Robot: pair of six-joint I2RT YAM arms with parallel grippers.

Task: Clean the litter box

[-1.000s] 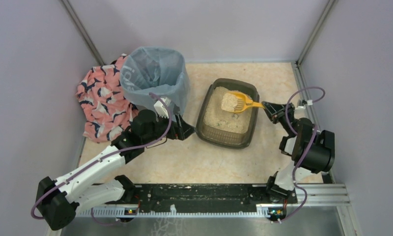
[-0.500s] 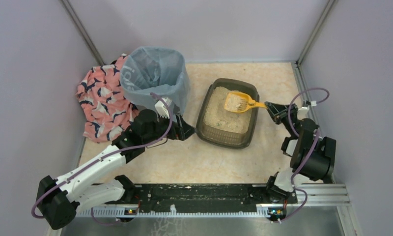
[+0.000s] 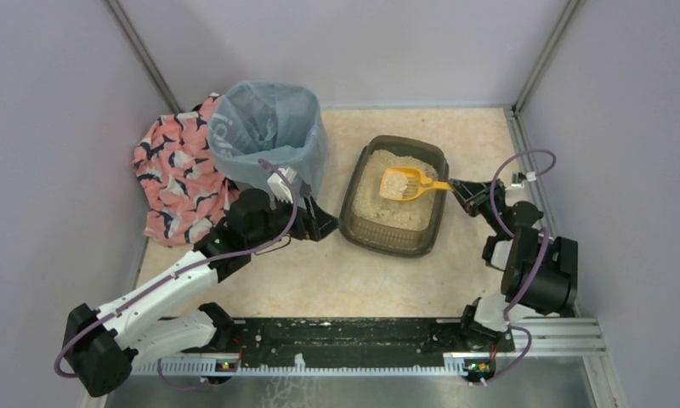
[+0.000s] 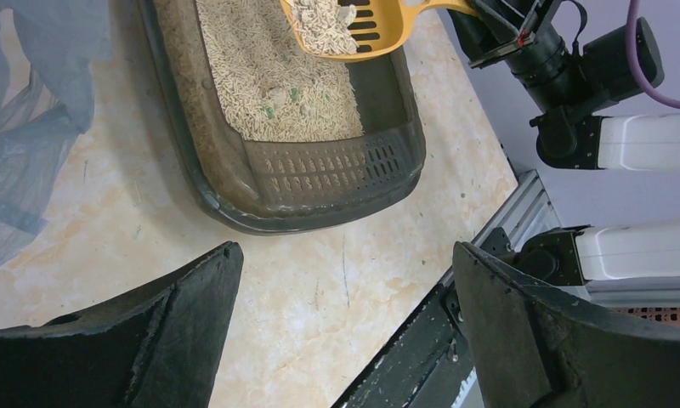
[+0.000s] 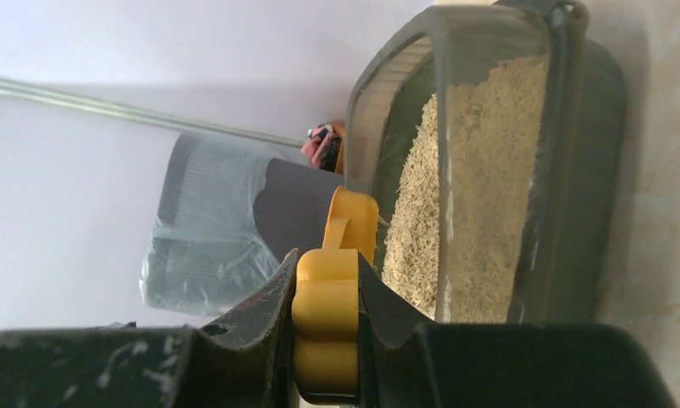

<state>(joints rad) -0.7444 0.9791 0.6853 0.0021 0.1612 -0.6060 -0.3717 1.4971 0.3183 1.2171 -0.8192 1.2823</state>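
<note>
Litter box (image 3: 388, 240) sits mid-desk (image 3: 354, 280), bin (image 3: 307, 166) just left of it, cloth (image 3: 171, 183) beyond; scoop (image 3: 400, 183) over the box, right pincer (image 3: 456, 187) gripping from the right.

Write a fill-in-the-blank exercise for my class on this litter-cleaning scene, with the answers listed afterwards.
1. The right gripper is shut on the ____ of the yellow scoop.
2. The scoop carries ____ over the litter box.
3. The bin is lined with a light ____ bag.
4. The fingers of the left gripper stand ____, holding nothing.

Answers: handle; litter; blue; open.
</note>
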